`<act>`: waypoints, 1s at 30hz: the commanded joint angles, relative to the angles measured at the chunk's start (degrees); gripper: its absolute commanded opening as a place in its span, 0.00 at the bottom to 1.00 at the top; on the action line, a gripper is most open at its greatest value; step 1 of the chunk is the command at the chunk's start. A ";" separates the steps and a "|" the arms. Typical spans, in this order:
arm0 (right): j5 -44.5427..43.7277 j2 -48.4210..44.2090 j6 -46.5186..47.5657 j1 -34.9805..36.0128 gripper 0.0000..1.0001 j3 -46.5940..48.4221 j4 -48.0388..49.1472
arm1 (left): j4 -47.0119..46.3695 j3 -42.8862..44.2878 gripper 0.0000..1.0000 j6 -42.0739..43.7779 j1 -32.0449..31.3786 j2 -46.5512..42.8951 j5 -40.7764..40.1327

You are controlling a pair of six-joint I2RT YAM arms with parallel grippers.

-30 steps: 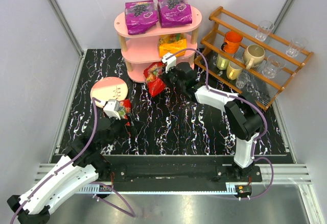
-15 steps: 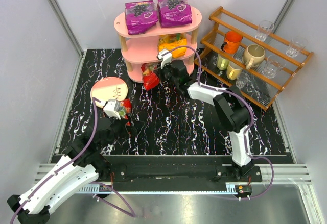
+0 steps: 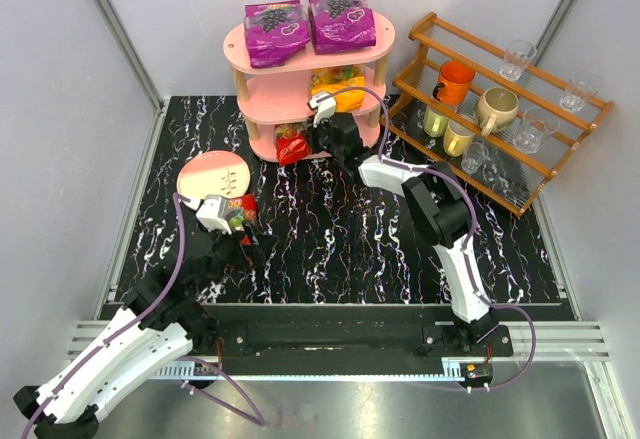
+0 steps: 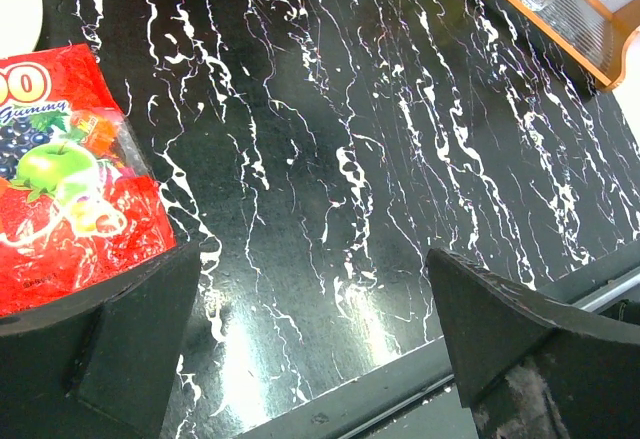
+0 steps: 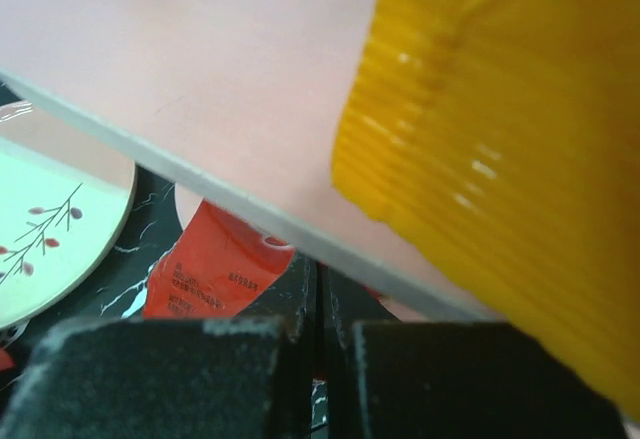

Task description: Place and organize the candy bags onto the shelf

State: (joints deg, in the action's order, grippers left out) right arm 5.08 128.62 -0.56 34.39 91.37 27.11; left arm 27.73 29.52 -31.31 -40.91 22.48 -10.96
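Right gripper [image 5: 320, 337] jaws almost together, pinched on the edge of a red bag [image 3: 291, 146]. Left gripper [image 4: 312, 284] jaws wide apart, nothing between them.

The red bag is at the front of the shelf's [image 3: 240, 55] lowest tier, partly under the middle tier; can't tell whether it rests on that tier. The shelf stands mid far edge of the counter [image 3: 330, 239].

Two purple bags [image 3: 308, 25] lie side by side on the top tier. Orange bag [image 3: 338, 90] is on the middle tier, and in the right wrist view it sits just above the fingers.

Second red bag [image 4: 62, 204] lies flat on the counter toward the left edge, just beside the left gripper's left finger and touching the near side of a plate [image 3: 203, 171]. Left gripper hovers low over the counter beside it.
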 commanded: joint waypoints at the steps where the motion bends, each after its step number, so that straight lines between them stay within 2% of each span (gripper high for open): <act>1: -3.76 1.46 -0.58 -0.47 0.00 5.30 4.35 | -1.09 1.68 0.99 1.25 0.30 -0.33 -1.69; 13: -2.80 6.29 -1.55 -0.55 0.00 11.63 1.28 | -0.48 1.95 0.99 2.31 0.30 -0.15 -2.31; 21: -3.50 6.56 -1.46 -0.55 0.00 10.94 1.01 | -0.13 1.95 0.99 2.31 0.30 -0.68 -2.49; 24: -4.29 4.37 -1.99 -0.47 0.26 6.38 3.46 | 0.05 2.12 0.99 2.31 0.30 -0.68 -2.49; 25: -4.38 3.67 -2.17 -0.55 0.47 5.32 3.91 | -0.04 2.12 0.99 2.31 0.30 -0.60 -2.49; 26: -4.47 2.18 -2.60 -0.55 0.55 4.35 4.26 | -0.13 2.21 0.99 2.31 0.30 -0.60 -2.31; 30: -4.03 -1.52 -4.10 -0.55 0.64 -2.58 7.94 | -0.39 2.39 0.99 2.31 0.30 -0.33 -1.61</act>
State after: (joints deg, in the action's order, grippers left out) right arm 3.46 133.34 -2.52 35.59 93.58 29.43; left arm 27.83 29.54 -29.85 -40.91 22.48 -12.29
